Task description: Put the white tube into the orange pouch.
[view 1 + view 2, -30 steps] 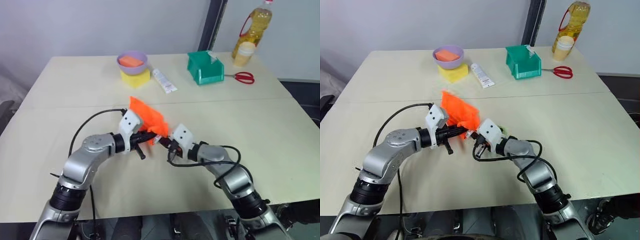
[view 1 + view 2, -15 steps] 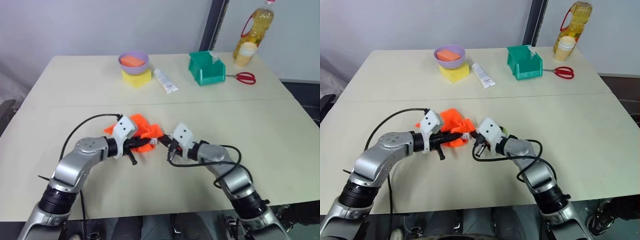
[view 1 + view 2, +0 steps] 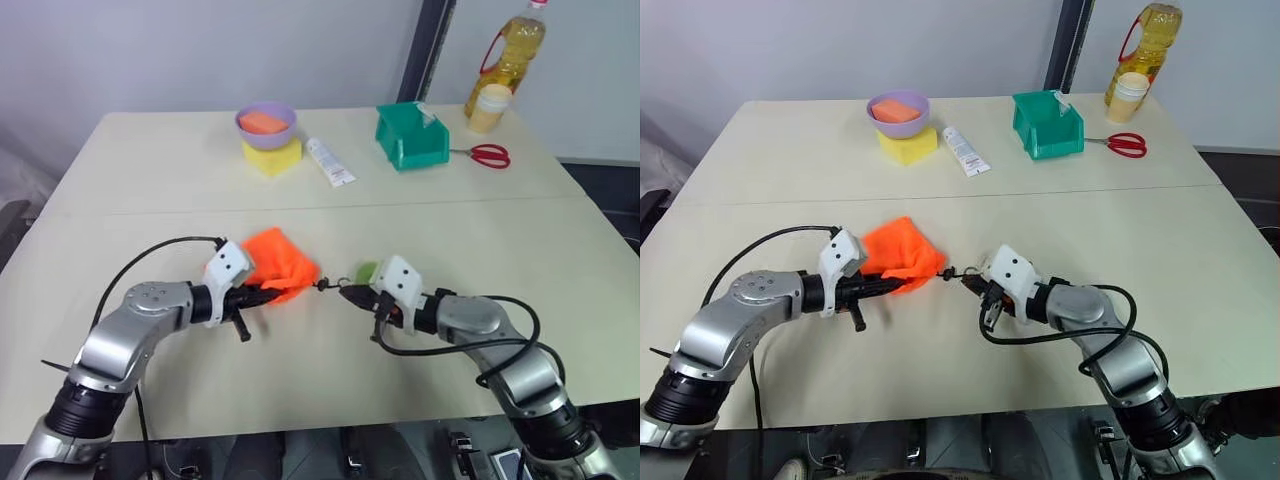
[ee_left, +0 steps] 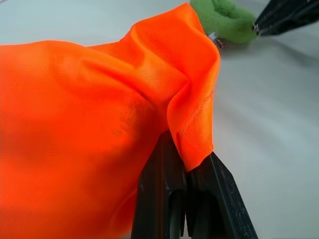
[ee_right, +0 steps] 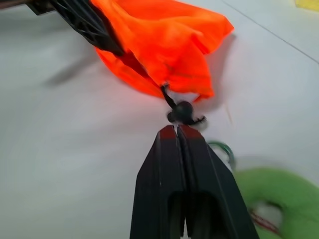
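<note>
Counter point(image 3: 150, 180) of pale beige carries the orange pouch point(image 3: 282, 265) near its front middle, bunched and lying between the two arms. The left gripper point(image 4: 187, 172) comes in from about eight o'clock of the pouch, its fingers point(image 4: 162, 199) pinching a fold of the orange fabric at the pouch's near edge. The right gripper point(image 5: 177, 130) sits at about three o'clock of the pouch, a little apart from it, its fingers point(image 5: 164, 169) pressed together at the dark cord point(image 5: 169, 99) that runs out of the pouch; whether the cord is caught between them cannot be told. The round green disc point(image 3: 366, 270) lies on the counter just beside that gripper. The slim white tube cannot be made out anywhere. Toward twelve o'clock, well apart, stand a purple bowl point(image 3: 265, 124) on a yellow sponge point(image 3: 272, 156), a wider white tube point(image 3: 328, 161), a green bin point(image 3: 411, 135), red scissors point(image 3: 486, 154) and an oil bottle point(image 3: 510, 55).
</note>
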Available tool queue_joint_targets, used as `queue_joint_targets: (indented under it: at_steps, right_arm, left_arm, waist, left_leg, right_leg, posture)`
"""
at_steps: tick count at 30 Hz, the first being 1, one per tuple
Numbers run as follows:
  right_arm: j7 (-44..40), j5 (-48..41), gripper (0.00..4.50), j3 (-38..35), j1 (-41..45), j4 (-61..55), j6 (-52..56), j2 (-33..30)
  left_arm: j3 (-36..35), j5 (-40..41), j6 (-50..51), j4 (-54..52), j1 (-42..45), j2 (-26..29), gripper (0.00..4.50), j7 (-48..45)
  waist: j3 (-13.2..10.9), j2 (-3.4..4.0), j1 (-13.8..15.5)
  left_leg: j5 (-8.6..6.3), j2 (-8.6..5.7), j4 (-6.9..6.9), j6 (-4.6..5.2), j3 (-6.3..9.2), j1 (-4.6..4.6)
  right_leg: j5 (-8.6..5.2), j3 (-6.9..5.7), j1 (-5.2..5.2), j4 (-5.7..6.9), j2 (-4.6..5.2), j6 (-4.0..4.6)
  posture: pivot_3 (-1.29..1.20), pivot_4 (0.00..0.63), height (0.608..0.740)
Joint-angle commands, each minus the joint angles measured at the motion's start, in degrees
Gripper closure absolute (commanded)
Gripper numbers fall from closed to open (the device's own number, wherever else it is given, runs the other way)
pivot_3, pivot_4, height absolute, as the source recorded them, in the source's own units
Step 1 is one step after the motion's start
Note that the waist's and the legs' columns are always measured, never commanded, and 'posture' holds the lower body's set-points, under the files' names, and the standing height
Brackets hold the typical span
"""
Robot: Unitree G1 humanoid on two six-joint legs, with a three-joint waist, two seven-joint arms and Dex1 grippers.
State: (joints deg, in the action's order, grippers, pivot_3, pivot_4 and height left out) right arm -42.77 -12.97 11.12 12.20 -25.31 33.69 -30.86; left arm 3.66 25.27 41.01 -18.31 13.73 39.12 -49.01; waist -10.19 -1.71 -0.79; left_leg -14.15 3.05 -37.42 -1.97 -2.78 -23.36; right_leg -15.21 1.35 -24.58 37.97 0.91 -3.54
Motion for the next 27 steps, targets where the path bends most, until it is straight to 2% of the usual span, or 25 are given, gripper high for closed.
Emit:
queue_joint_targets:
  at_steps: [1, 2, 4, 6, 9, 18, 24, 27]
  right_arm:
    - [-1.16, -4.98, 3.96, -5.74, -0.61, -3.58, 3.01, -1.9]
    - [-1.28, -5.7, 3.61, -6.67, -0.93, -3.81, 3.46, -2.44]
    - [-0.75, -6.22, 2.6, -8.28, -1.53, -3.62, 3.82, -3.25]
    - [-0.12, -5.65, 1.62, -9.02, -2.08, -2.91, 3.34, -3.93]
    - [0.08, -4.75, 1.62, -8.72, -2.55, -1.42, 2.05, -4.76]
    - [1.89, -2.72, 1.62, -3.72, -0.98, 1.86, 1.79, -2.48]
    - [4.59, 2.27, 1.62, -0.02, 0.55, 6.22, 1.18, -2.1]
    - [5.17, 4.57, 2.54, 0.84, 0.75, 7.22, 0.83, -2.96]
  left_arm:
    - [-4.2, 4.05, 0.63, -3.41, -1.32, 2.38, 3.06, -2.91]
    - [-4.92, 4.07, 0.14, -3.42, -1.57, 2.81, 2.55, -2.93]
    - [-7.38, 6.03, 1.21, -2.86, -1.38, 3.24, 1.53, -3.0]
    - [-9.26, 7.91, 1.86, -2.52, -1.11, 3.77, 1.52, -3.82]
    - [-10.23, 7.96, 0.31, -1.07, -0.21, 3.87, 1.52, -3.88]
    - [-7.2, 3.88, -5.15, 1.31, 3.92, -1.05, 1.52, 0.47]
    - [-5.2, 3.34, -5.72, 1.21, 5.53, -2.71, 1.52, 1.1]
    - [-4.57, 2.87, -6.1, 1.88, 6.77, -3.36, 1.52, 1.07]
  waist:
    - [0.0, 0.0, -0.02]
    - [0.0, 0.0, -0.01]
    - [0.0, 0.0, 0.01]
    - [0.0, 0.0, 0.01]
    - [0.0, 0.0, 0.01]
    - [0.0, 0.0, 0.0]
    - [0.0, -0.01, 0.05]
    - [0.0, 0.0, 0.09]
  left_leg:
    - [0.0, 0.0, 0.0, 0.0, 0.01, -0.01]
    - [0.0, 0.01, 0.0, 0.0, 0.01, 0.0]
    - [0.0, 0.01, 0.0, 0.0, 0.0, 0.0]
    - [0.0, 0.01, -0.01, 0.0, 0.0, 0.01]
    - [0.0, 0.0, 0.0, 0.0, -0.01, 0.01]
    - [0.0, -0.02, -0.01, 0.0, -0.01, 0.0]
    - [0.0, -0.01, -0.01, 0.0, -0.01, 0.0]
    - [0.0, -0.03, -0.02, 0.0, -0.01, -0.01]
  right_leg:
    - [0.0, 0.0, 0.0, 0.0, 0.0, 0.0]
    - [0.0, 0.0, 0.0, 0.0, 0.01, 0.01]
    - [-0.04, 0.0, 0.0, -0.01, 0.01, 0.07]
    - [-0.08, 0.0, 0.0, -0.01, 0.01, 0.15]
    - [-0.09, 0.0, 0.0, -0.01, 0.02, 0.15]
    - [0.0, 0.0, 0.01, -0.01, 0.0, 0.0]
    - [0.0, 0.01, 0.01, -0.01, -0.01, 0.0]
    - [0.0, 0.01, 0.01, -0.01, 0.0, -0.01]
  posture:
    - [0.0, 0.15, 0.731]
    - [0.0, 0.15, 0.731]
    - [0.0, 0.15, 0.731]
    - [0.0, 0.15, 0.731]
    - [0.0, 0.15, 0.731]
    - [0.0, 0.15, 0.731]
    - [0.0, 0.15, 0.731]
    - [0.0, 0.15, 0.731]
